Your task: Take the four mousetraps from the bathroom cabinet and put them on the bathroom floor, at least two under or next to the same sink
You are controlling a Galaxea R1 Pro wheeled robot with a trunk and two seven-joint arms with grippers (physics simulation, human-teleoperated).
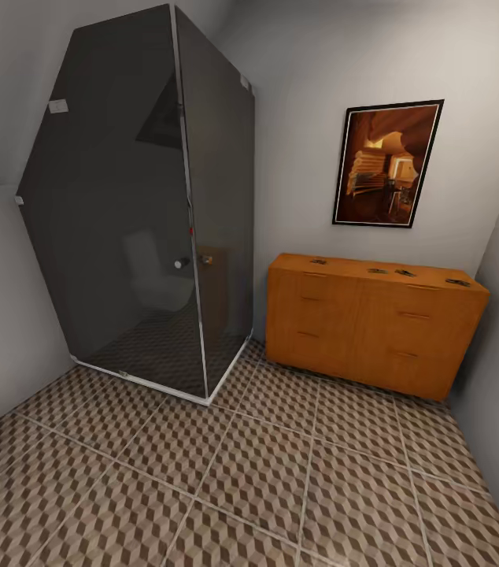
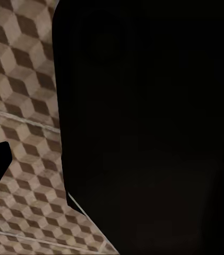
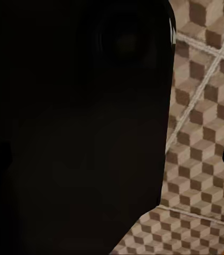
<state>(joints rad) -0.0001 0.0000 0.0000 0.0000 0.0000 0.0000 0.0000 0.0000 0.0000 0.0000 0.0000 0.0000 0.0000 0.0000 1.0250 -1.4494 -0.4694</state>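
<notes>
From the head we are facing the cabinet (image 1: pixel 375 323) at two o'clock, four mousetraps (image 1: pixel 378 271) lying on its top, floor (image 1: pixel 281 472) between. Wrist views are showing tiles beside dark shapes; we cannot tell either claw's opening. Misjudging our approach risks bumping the shower (image 1: pixel 147 205) at eleven o'clock

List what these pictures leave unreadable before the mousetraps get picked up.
- Mousetraps on the cabinet, head view: too small to see their wire parts.
- Shower stall interior, head view: dimmed by dark glass.
- Both wrist views: a black mass blocks most of each; bathroom floor shows beside it, gripper states unreadable.
</notes>
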